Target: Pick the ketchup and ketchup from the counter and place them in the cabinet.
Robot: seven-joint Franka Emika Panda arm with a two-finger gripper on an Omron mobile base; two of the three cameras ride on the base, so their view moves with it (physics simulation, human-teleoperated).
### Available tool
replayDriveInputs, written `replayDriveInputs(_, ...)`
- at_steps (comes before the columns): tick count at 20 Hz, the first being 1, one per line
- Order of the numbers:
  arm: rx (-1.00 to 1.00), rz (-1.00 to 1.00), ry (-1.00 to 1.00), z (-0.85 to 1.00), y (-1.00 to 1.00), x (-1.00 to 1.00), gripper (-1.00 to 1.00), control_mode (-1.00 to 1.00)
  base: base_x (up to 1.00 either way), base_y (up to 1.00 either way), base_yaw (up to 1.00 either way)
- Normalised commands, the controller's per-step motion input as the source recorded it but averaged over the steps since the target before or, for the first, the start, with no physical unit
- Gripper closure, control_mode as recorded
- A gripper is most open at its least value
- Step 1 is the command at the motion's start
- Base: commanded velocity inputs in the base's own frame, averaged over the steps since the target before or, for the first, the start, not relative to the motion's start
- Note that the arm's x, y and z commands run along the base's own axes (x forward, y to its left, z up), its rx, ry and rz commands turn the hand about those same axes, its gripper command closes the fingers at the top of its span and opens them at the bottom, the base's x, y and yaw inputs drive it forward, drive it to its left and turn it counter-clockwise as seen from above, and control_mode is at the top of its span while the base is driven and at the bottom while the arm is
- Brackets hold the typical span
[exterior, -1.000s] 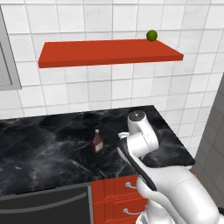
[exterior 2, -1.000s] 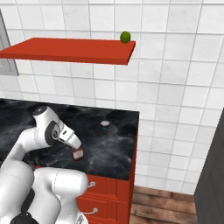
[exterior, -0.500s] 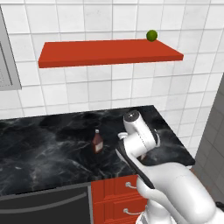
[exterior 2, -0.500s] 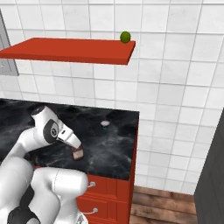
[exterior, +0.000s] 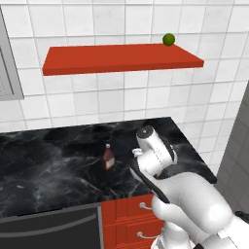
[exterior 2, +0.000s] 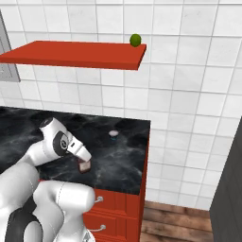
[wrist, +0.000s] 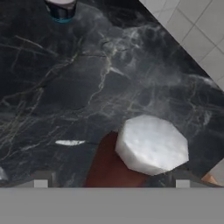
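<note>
Position of the target relative to the jaws is the point on which the coming move turns, and we find it favourable. The two-finger gripper (wrist: 111,179) looks down on a dark red-brown ketchup bottle (wrist: 151,144) with a white octagonal cap. The cap sits between the two dark fingertips (wrist: 41,179), slightly toward the right-hand one in the hand view. We see no contact on either side, and the jaws stand wide apart, holding nothing. The bottle stands upright on the black marble-look counter (exterior: 48,165), its long axis running roughly along the gripper's line of sight, so we judge a short descent and a closing across the neck or body to be what is called for. From the right base view the gripper (exterior 2: 84,165) sits low near the counter's front edge. A second ketchup bottle (exterior: 108,158), which we judge to be a different one, stands upright further along the counter, apart from the arm. The long flat red shelf board (exterior: 116,57) on the tiled wall carries neither bottle, bearing a small green ball (exterior: 168,39) at one end.
</note>
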Motion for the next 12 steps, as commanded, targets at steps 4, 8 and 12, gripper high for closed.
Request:
replayDriveInputs(4, -0.01, -0.01, 0.0, -0.23, 0.0, 0.12, 1.0, -1.0, 0.0, 0.0, 0.0)
replayDriveInputs(8, -0.06, 0.0, 0.0, -0.12, 0.0, 0.0, 1.0, -1.0, 0.0, 0.0, 0.0)
replayDriveInputs(12, -0.04, 0.01, -0.02, 0.0, 0.0, -0.12, 1.0, -1.0, 0.0, 0.0, 0.0)
